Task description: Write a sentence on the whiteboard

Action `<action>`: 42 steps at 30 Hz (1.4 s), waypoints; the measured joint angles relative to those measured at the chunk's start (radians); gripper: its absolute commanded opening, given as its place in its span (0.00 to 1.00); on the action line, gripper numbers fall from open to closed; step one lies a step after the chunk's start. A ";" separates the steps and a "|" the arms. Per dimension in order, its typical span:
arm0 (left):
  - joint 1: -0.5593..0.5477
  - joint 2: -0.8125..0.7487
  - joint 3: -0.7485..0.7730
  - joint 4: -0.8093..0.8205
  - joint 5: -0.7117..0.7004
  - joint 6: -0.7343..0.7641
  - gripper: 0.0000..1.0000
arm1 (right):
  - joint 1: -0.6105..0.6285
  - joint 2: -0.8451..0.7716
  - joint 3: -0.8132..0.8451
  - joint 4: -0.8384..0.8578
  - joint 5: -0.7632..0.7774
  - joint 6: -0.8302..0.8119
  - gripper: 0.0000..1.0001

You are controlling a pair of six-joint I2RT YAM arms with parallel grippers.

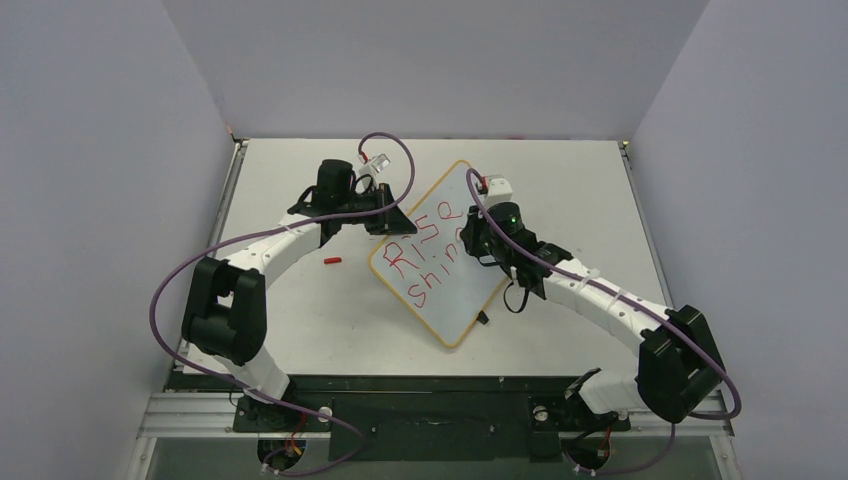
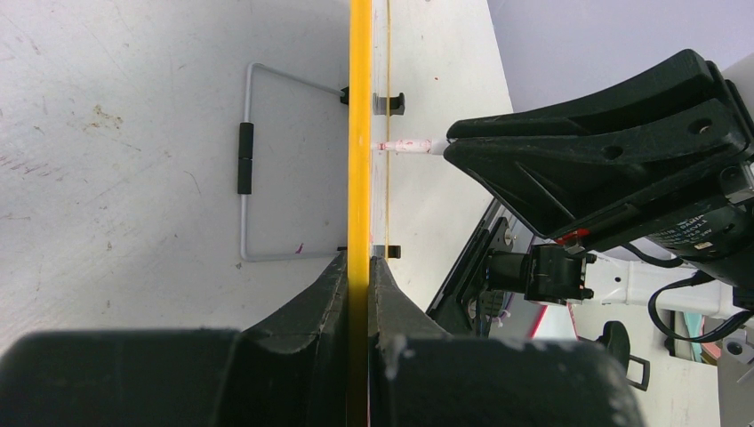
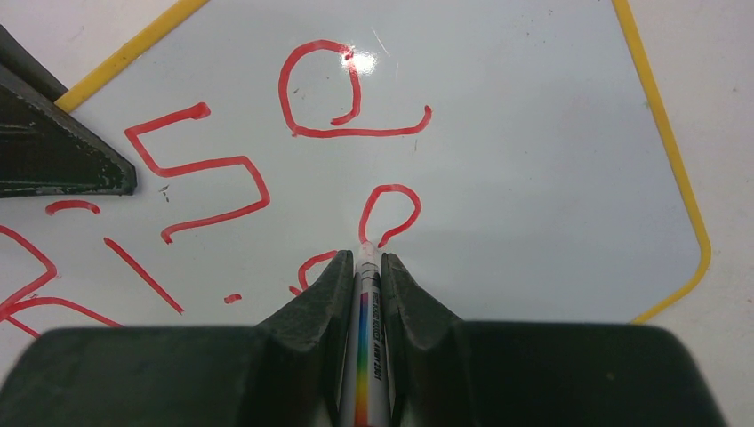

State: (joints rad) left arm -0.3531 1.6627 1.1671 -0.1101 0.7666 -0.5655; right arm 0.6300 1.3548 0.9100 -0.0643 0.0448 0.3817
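Note:
The whiteboard point(image 1: 455, 312), white with an orange-yellow frame, lies tilted in the middle of the table with red letters "RISe" and "shin" on it. My left gripper point(image 1: 384, 216) is shut on its far left edge. In the left wrist view the yellow frame point(image 2: 359, 133) runs between the closed jaws of this gripper point(image 2: 360, 267). My right gripper point(image 1: 479, 240) is over the board, shut on a white marker point(image 3: 365, 342) with a rainbow stripe. The marker tip touches the board point(image 3: 533, 160) at the bottom of a red loop. The tip also shows in the left wrist view point(image 2: 405, 144).
A small red marker cap point(image 1: 333, 261) lies on the table left of the board. A wire stand point(image 2: 245, 160) and two black clips point(image 2: 392, 103) sit on the board's edge. White walls enclose the table on three sides.

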 measured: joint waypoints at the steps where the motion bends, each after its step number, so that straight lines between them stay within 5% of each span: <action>1: 0.000 0.000 0.000 0.000 0.000 0.000 0.00 | 0.000 -0.003 -0.004 -0.001 0.001 0.000 0.00; 26: 0.000 0.000 0.000 0.000 0.000 0.000 0.00 | -0.060 0.055 0.092 -0.085 0.097 -0.014 0.00; 42: 0.000 0.000 0.000 0.000 0.000 0.001 0.00 | -0.027 -0.306 -0.035 -0.124 0.090 -0.022 0.00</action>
State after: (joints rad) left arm -0.3527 1.6627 1.1671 -0.1097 0.7662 -0.5644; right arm 0.6033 1.0492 0.8745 -0.1883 0.1349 0.3595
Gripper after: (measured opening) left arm 0.040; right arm 0.101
